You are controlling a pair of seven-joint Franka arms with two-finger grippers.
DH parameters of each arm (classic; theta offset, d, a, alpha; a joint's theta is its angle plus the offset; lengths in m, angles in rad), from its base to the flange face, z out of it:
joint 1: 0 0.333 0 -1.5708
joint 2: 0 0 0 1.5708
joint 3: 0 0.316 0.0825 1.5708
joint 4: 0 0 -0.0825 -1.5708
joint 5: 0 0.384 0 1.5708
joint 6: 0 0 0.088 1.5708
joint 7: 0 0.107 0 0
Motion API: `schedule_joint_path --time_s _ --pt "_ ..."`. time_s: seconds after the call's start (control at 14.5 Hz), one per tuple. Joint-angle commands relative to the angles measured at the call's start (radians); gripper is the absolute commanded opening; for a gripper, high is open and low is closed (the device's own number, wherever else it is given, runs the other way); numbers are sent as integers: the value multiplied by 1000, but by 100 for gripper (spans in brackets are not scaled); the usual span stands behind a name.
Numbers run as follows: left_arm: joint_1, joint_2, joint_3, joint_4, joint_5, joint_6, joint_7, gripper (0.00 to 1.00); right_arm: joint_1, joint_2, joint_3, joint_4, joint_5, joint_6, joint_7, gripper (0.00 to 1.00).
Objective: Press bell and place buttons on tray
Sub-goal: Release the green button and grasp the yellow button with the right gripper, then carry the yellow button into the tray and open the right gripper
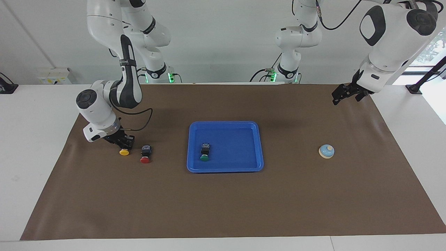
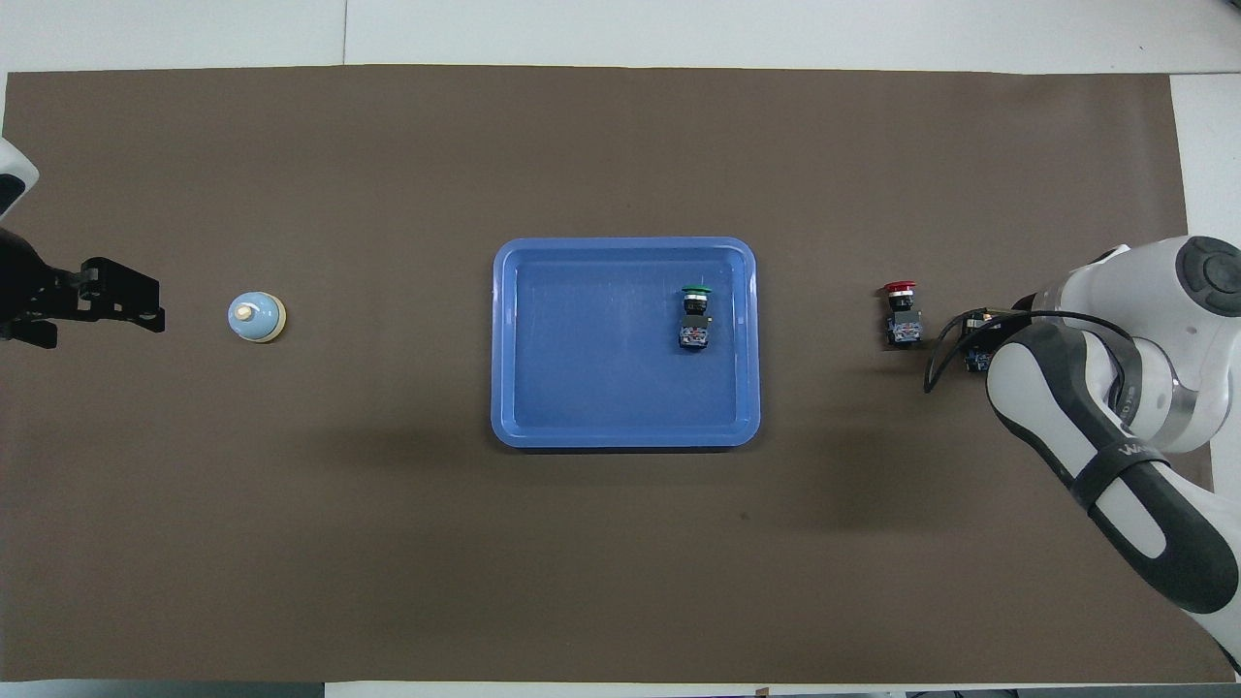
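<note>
The blue tray [image 1: 226, 124] [image 2: 620, 244] lies mid-table with the green button [image 1: 205, 152] [image 2: 694, 315] on its side inside it. The red button [image 1: 145, 154] [image 2: 902, 312] lies on the mat toward the right arm's end. Beside it lies the yellow button [image 1: 124, 152], and my right gripper [image 1: 124, 143] is down at the mat, shut on its black body. From overhead the right arm hides most of that button. The bell [image 1: 326, 151] [image 2: 256, 317] stands toward the left arm's end. My left gripper [image 1: 343, 94] [image 2: 116, 302] waits open in the air over the mat beside the bell.
A brown mat [image 1: 223, 205] [image 2: 620, 145] covers the table, with white table edge around it. A black cable loops from the right wrist over the mat near the red button.
</note>
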Motion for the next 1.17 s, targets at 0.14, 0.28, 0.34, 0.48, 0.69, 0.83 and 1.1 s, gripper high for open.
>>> schedule_joint_path --time_s 0.14,0.28,0.34,0.48,0.69,0.83,1.1 --pt "0 -26 4 -29 -2 18 8 100 48 20 31 251 11 -230 55 0" --pt "-1 -26 4 -29 -2 18 8 100 130 43 31 339 11 -285 192 0" --pt "0 -26 4 -29 -2 18 8 100 178 49 31 362 11 -288 250 0" --pt "0 -26 4 -29 -2 18 8 100 328 107 27 424 1 -288 380 0" --pt "0 -26 4 -29 -2 18 8 100 466 250 27 666 -12 -390 534 0" --pt "0 -26 4 -29 -2 18 8 100 542 315 25 709 -15 -392 643 0" --pt "0 -26 4 -29 -2 18 8 100 577 339 28 719 -15 -343 672 0"
